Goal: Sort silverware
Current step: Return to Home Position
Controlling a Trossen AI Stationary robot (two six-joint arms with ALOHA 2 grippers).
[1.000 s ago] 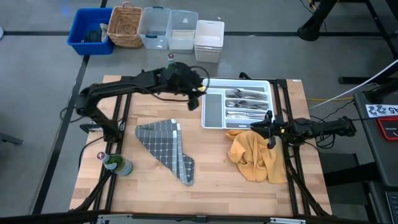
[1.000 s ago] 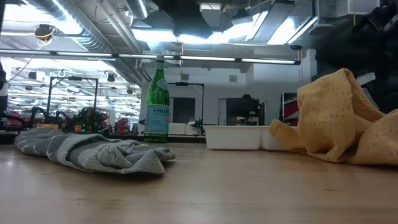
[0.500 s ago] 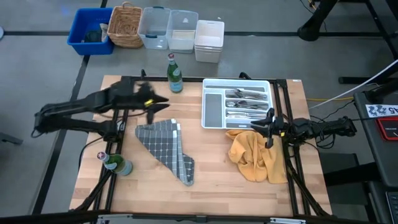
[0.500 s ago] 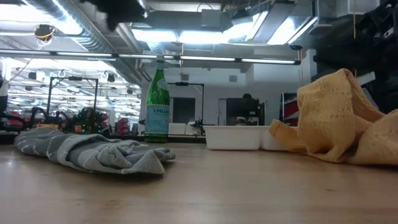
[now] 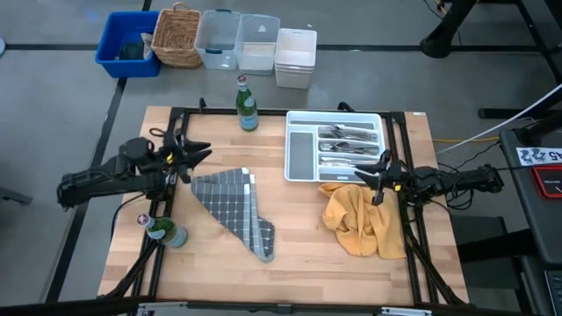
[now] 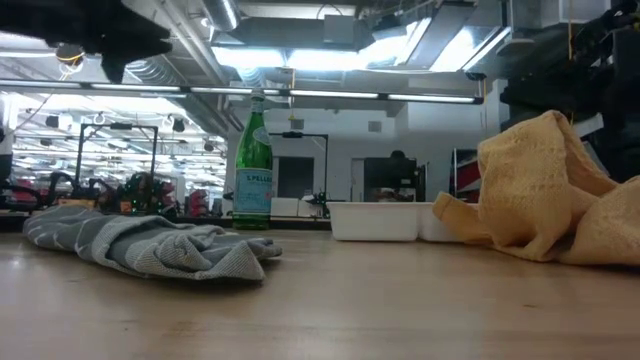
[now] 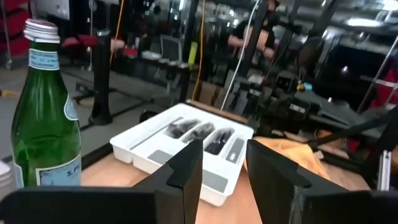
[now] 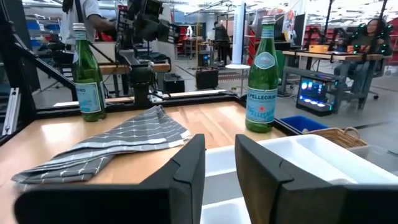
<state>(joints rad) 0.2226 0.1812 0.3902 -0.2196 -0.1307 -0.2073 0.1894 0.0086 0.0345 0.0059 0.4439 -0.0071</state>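
1. Change noted: a second ago the left arm reached across to the tray's [image 5: 335,115] near edge. It has since drawn back to the left side of the table [image 5: 299,259].
2. Left gripper [image 5: 195,160]: it now hangs over the table's left part, just beside the grey towel [image 5: 233,206]. Its fingers stand apart with nothing between them.
3. Right gripper [image 5: 376,174]: position unchanged, between the tray and the yellow towel [image 5: 360,219]. Its fingers are slightly parted and it carries nothing.
4. Silverware [image 5: 347,145]: all that is visible lies in the tray's compartments at the table's far right. None shows on the bare wood.
5. Not verifiable: whether any piece remains hidden under either towel cannot be told.
6. Assessment: with both claws empty and the left arm pulled back, the last piece appears delivered. The sorting looks complete or nearly so, subject to item 5.
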